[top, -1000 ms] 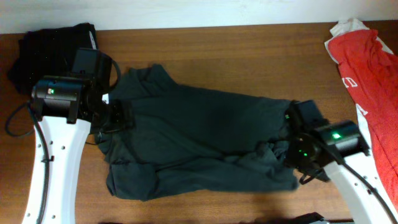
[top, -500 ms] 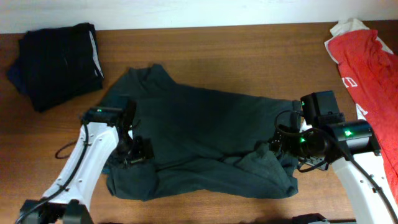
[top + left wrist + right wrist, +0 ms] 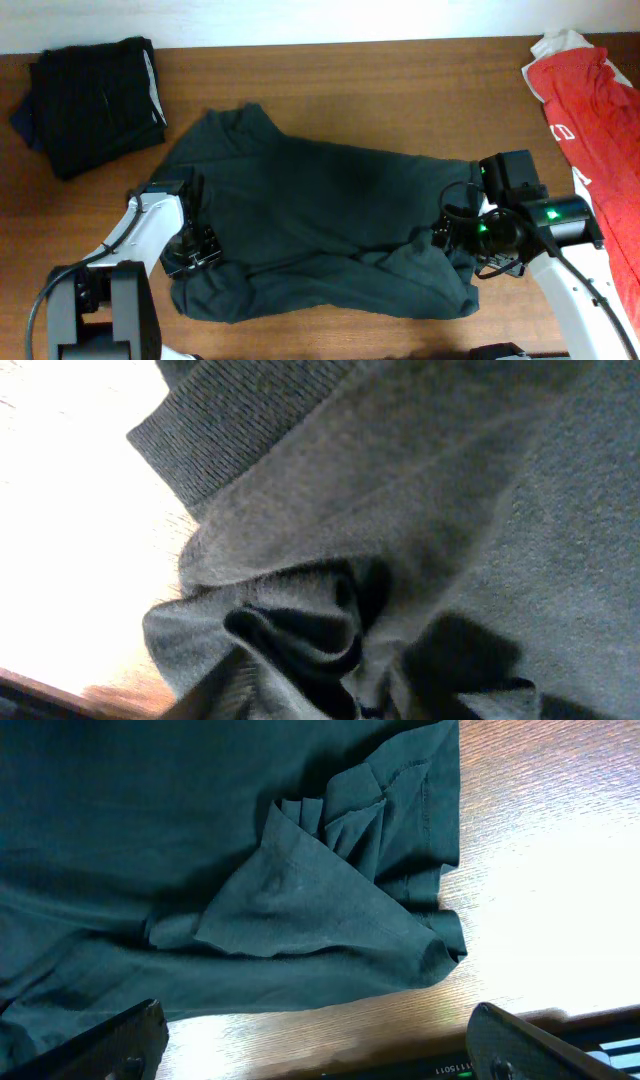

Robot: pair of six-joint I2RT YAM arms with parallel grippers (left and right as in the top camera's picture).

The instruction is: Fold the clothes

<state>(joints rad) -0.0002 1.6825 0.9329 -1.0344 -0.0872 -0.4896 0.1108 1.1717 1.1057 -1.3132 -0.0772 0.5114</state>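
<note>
The dark grey-green T-shirt (image 3: 320, 210) lies crumpled across the middle of the table, with no lettering showing. My left gripper (image 3: 195, 248) presses down on its lower left part. In the left wrist view, bunched folds of the T-shirt (image 3: 450, 480) and a ribbed hem fill the frame and hide my fingers. My right gripper (image 3: 445, 235) hovers at the shirt's right end. It stands open (image 3: 320, 1055) over the cloth, with the pleated edge of the T-shirt (image 3: 330, 890) just beyond the fingertips (image 3: 130, 1035).
A black folded garment (image 3: 90, 95) lies at the back left corner. A red white-printed garment (image 3: 590, 110) runs along the right edge. Brown table wood (image 3: 400, 90) shows behind the shirt and in front of it.
My left arm has swung from the back left down onto the shirt's lower left part. My right gripper has opened wider and moved slightly to the left.
</note>
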